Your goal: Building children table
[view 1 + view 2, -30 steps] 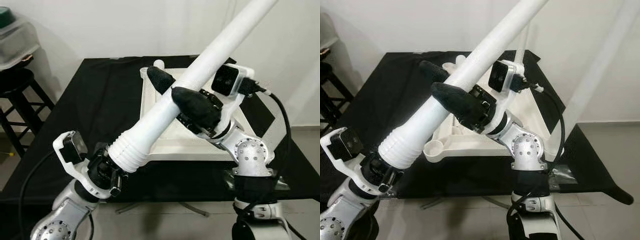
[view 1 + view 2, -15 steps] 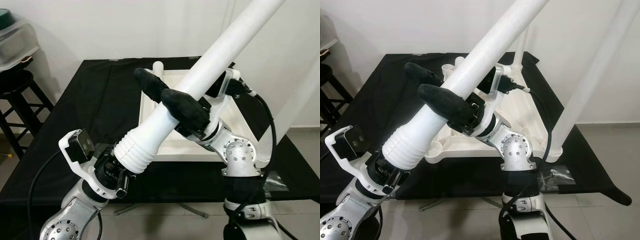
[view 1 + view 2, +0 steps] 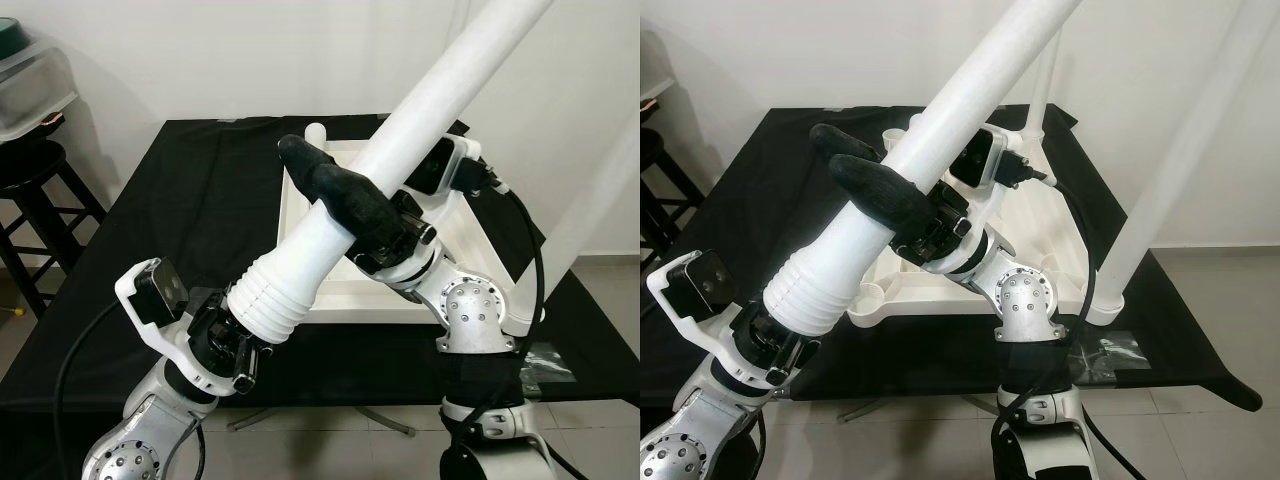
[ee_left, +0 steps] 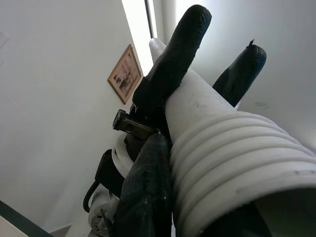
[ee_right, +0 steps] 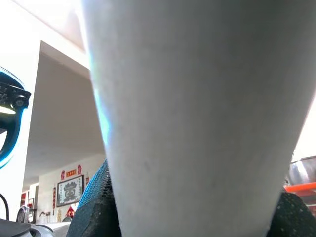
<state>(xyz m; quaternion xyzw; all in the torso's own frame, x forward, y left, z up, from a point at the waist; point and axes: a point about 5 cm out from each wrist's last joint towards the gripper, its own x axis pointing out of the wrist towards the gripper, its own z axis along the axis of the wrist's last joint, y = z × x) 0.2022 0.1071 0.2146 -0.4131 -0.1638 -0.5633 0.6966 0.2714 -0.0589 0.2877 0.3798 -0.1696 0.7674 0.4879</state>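
Since a second ago the right gripper [image 3: 345, 195] has been slid a little down the table leg [image 3: 400, 130] and its wrist rolled; the threaded end has been lifted slightly by the left gripper [image 3: 232, 342].

- Table leg: held in the air, slanted, ribbed thread end low at the robot's left, plain end high to the right and out of frame.
- Left gripper: fingers pinched on the ribbed end, seen closely in the left wrist view [image 4: 148, 197].
- Right gripper: black fingers clamped across mid-shaft.
- Tabletop [image 3: 300, 215]: lying upside down on the black surface [image 3: 200, 200], another leg [image 3: 1170, 170] already standing in a far corner.

Judgement: the thread should be brought over a free corner socket [image 3: 868, 294], the leg stood upright and square first, then turned in gently so cross-threading is avoided.
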